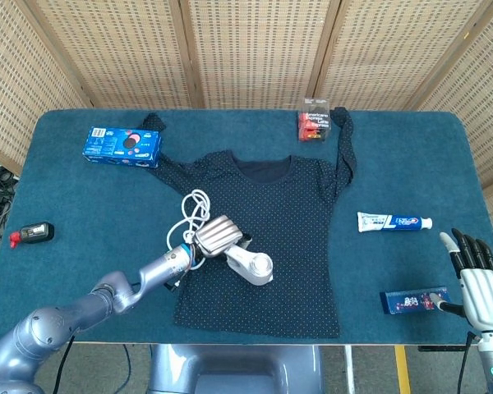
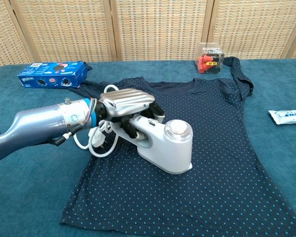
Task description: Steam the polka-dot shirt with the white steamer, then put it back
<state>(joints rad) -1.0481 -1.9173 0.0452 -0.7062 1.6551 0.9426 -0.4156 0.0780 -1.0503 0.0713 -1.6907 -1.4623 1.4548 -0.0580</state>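
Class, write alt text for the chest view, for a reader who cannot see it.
The robot's left hand grips a white steamer resting on a dark polka-dot shirt spread flat on a blue table. A white cord loops beside the hand; a blue box lies far left.
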